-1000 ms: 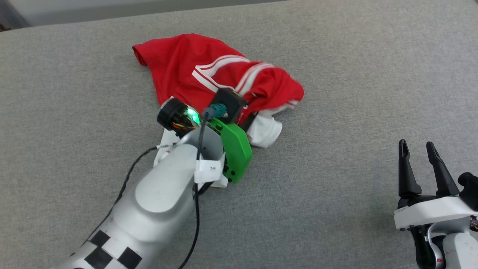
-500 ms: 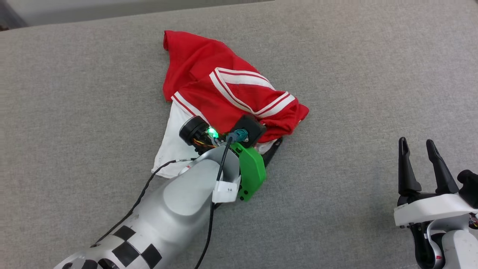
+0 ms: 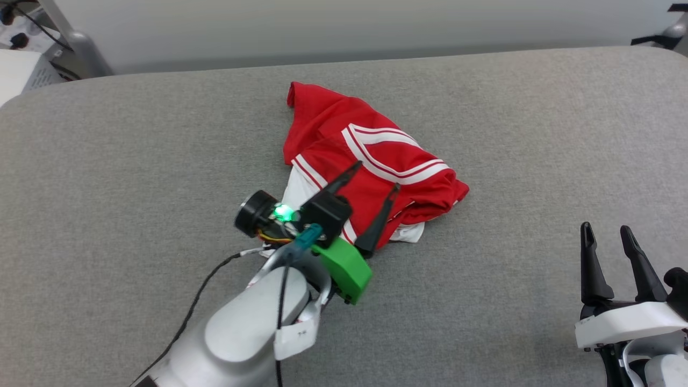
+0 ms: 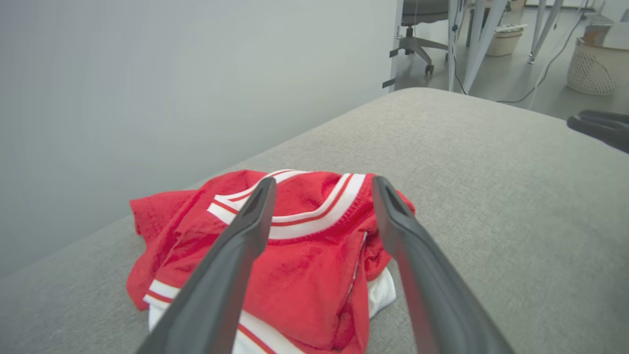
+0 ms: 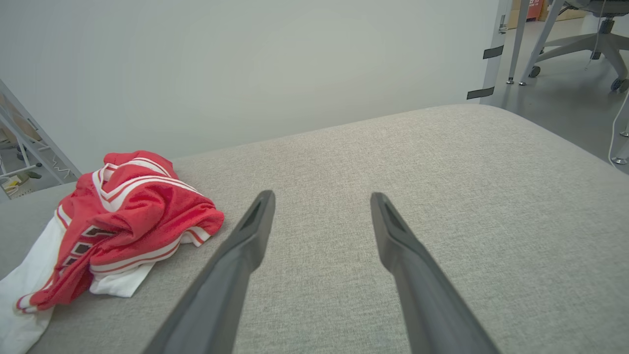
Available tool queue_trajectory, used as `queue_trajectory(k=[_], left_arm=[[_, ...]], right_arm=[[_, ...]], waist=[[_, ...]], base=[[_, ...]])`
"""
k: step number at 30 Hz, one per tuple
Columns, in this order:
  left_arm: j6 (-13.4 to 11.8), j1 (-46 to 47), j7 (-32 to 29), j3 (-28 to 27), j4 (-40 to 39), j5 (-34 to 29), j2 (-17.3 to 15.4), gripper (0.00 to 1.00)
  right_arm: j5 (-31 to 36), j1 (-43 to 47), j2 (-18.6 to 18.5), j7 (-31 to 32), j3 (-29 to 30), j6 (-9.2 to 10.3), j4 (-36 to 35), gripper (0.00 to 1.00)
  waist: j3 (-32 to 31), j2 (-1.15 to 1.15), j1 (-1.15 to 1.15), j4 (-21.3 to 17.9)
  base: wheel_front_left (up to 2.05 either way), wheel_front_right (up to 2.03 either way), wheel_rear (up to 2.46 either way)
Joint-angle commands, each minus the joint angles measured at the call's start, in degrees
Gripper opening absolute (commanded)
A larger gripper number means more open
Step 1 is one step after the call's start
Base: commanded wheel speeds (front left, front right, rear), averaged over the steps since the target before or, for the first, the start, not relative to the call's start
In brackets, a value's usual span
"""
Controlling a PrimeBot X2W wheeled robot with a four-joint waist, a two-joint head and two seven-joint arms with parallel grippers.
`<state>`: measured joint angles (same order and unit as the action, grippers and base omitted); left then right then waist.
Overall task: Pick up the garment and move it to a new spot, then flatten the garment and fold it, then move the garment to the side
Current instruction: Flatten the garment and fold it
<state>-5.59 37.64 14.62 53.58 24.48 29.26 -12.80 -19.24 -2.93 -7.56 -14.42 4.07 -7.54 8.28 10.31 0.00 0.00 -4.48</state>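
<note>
I have the shirt [image 3: 376,172] lying in a loose, crumpled heap on the pad [image 3: 134,161], a grey, coarse-woven cushion with rounded corners that runs out from under the shirt on every side. The red body is a closed, soft knit. The trim is ribbed white band with thin red lines, and a smoother plain white sleeve pokes out from under the shirt's near edge. In the right wrist view, black white-edged marks show on a fold at the shirt's near side.

My left gripper [image 3: 378,175] sits over the shirt's near edge with its long, matte, tapering fingers spread wide and nothing between them. The cloth is let go. A green plastic bracket [image 3: 346,269] sits on its wrist, just short of the shirt. My right gripper [image 3: 606,227] stands well to the right of the shirt and nearer me, fingers apart and empty.

A second ago the left fingers were buried in the shirt under the wrist, with the cloth drawn up in a taller bunch. Now they show clear and parted, and the shirt has slumped flatter. The head camera has tilted up since then. The right gripper has not changed.
</note>
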Motion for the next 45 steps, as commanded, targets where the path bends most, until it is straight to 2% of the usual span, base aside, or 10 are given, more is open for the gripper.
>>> queue_trajectory(k=[1, 7, 11, 13, 19, 27, 32, 36, 39, 45], left_arm=[[-2.33, -2.18, 0.31, -2.25, -3.07, -0.96, -1.74, 1.0], [-9.16, -10.99, 0.36, -11.05, -14.28, -4.54, -7.18, 1.0], [-9.96, -15.54, 0.37, -15.67, -18.18, -6.14, -9.54, 1.0], [-8.33, -16.34, 0.37, -16.79, -19.23, -6.49, -10.77, 1.0], [-0.07, -11.61, -2.84, -17.91, -19.1, -3.56, -15.46, 1.0], [9.36, -0.74, -21.84, -16.3, -17.0, 2.41, -20.06, 1.0], [12.02, 4.06, -35.4, -13.76, -13.69, 9.24, -20.2, 1.0], [12.87, 6.39, -44.12, -9.89, -10.5, 14.68, -19.62, 1.0], [13.02, 7.64, -48.28, -7.09, -8.21, 17.89, -19.04, 1.0], [13.06, 10.4, -52.47, 3.65, -5.3, 19.82, -19.19, 1.0]], right_arm=[[0.2, 0.74, -0.18, -0.13, 0.18, 0.05, -0.53, 1.0], [0.41, 1.43, 0.05, 0.34, 0.03, 0.05, -1.41, 1.0], [0.52, 1.82, 0.32, 0.47, -0.04, 0.05, -1.64, 1.0], [0.54, 2.02, 0.46, 0.51, -0.04, 0.05, -1.7, 1.0], [0.65, 2.09, 0.65, 0.71, -0.27, 0.05, -1.76, 1.0], [0.63, 1.02, 0.64, 0.6, -1.21, 0.05, -1.62, 1.0], [0.65, 0.21, 0.57, 0.48, -1.43, 0.05, -1.35, 1.0], [0.64, -0.69, 0.56, 0.37, -1.7, 0.05, -1.17, 1.0], [0.66, -1.37, 0.58, 0.28, -1.94, 0.05, -1.01, 1.0], [0.57, -3.12, 0.44, 0.06, -2.5, 0.05, -0.52, 1.0]], waist=[[-2.36, 0.0, 0.0, 2.6], [-3.27, 0.0, 0.0, 3.73], [-3.63, 0.0, 0.0, 4.0], [-3.81, 0.0, 0.0, 4.18], [-3.76, 0.0, 0.0, 4.35], [-2.04, 0.0, 0.0, 3.2], [-0.62, 0.0, 0.0, 2.17], [0.58, 0.0, 0.0, 1.25], [1.55, 0.0, 0.0, 0.59], [3.96, 0.0, 0.0, -0.78]], base=[[0.0, 0.0, 0.0], [0.0, 0.0, 0.0], [0.0, 0.0, 0.0], [0.0, 0.0, 0.0], [0.0, 0.0, 0.0], [0.0, 0.0, 0.0], [0.0, 0.0, 0.0], [0.0, 0.0, 0.0], [0.0, 0.0, 0.0], [0.0, 0.0, 0.0]])
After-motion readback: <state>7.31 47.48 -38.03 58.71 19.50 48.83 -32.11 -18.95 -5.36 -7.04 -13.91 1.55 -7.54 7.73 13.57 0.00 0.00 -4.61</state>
